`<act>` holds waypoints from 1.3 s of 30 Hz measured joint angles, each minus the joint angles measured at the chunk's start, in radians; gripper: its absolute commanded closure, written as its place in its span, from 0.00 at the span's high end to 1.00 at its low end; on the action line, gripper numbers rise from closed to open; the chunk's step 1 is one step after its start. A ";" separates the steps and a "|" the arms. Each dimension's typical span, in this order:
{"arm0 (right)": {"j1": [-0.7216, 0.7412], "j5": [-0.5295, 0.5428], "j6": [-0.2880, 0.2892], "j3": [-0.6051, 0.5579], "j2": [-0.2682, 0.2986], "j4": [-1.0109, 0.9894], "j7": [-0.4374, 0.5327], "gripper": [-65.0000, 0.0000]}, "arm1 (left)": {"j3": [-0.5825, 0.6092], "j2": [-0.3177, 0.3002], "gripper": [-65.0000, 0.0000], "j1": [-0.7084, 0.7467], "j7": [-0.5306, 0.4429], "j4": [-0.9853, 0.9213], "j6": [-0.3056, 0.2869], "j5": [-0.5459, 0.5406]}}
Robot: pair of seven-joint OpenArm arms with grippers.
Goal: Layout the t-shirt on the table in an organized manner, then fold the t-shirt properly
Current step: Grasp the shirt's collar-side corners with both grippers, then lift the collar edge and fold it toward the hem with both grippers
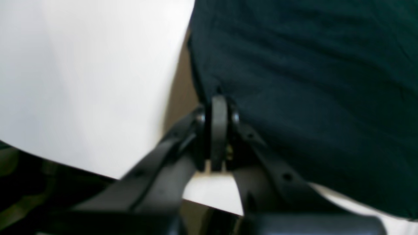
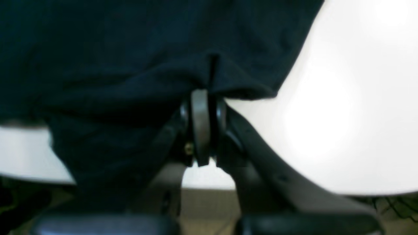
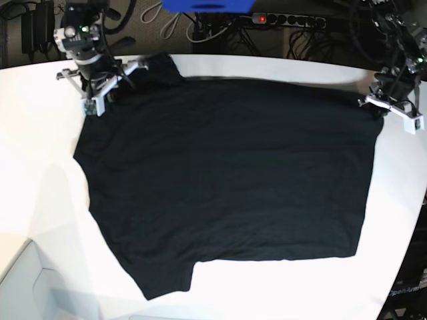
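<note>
The black t-shirt (image 3: 227, 180) lies spread with its near part on the white table (image 3: 40, 200) and its far edge held up above it, plain dark side up, one sleeve reaching toward the near edge. Its two far corners are each pinched. The right gripper (image 2: 200, 98) is clamped on a puckered fold of the cloth at the base view's upper left — jaws pressed together on the fabric. The left gripper (image 1: 218, 101) is likewise closed on the shirt's edge at the upper right, beside the table's curved rim.
</note>
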 measured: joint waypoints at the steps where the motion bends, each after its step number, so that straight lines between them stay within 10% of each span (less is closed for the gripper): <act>1: 0.018 0.000 0.000 0.003 0.000 0.000 -0.002 0.00 | 0.000 0.000 0.00 -0.012 0.001 0.000 0.000 -0.003; 39: 0.550 -0.012 0.000 0.004 0.043 -0.391 -0.006 0.00 | 0.000 -0.031 0.00 -0.470 -0.011 -0.397 0.006 0.005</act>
